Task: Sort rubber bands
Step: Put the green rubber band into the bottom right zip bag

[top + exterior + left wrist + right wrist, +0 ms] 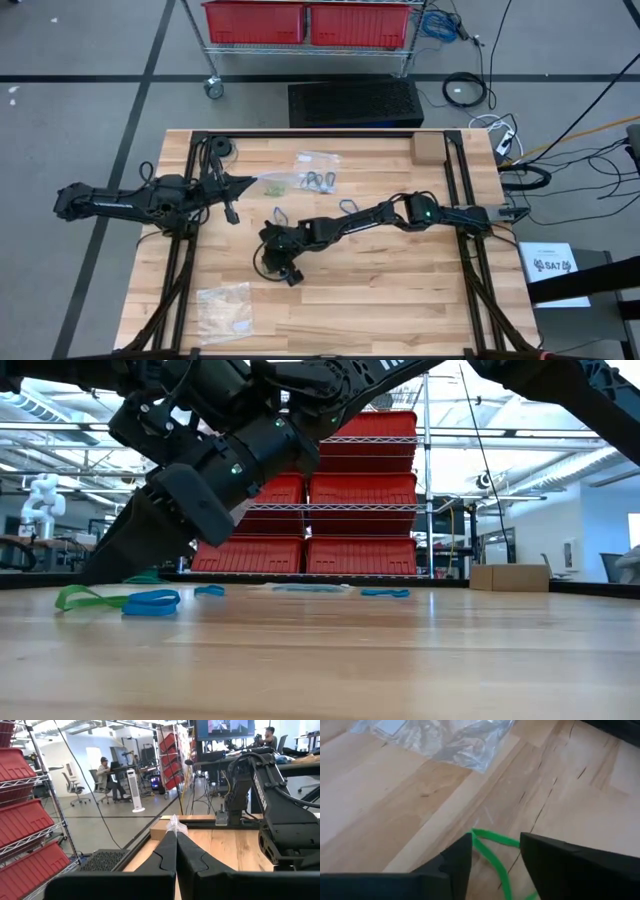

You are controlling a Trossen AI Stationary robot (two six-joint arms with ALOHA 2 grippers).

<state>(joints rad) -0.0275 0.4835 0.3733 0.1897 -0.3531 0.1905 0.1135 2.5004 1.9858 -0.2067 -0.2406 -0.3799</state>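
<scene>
Between the parted right fingers (495,865), a green rubber band (492,852).

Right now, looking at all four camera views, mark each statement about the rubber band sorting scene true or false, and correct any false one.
1. The right gripper has its fingers apart with a green rubber band between them. True.
2. The left gripper is wide open. False: its fingers are pressed together, pinching a bit of clear plastic.
3. A clear plastic bag lies on the wooden table near its front left corner. True.
4. The bins on the wire rack behind the table are blue. False: they are red.
5. Blue rubber bands lie on the tabletop in the low view. True.
</scene>
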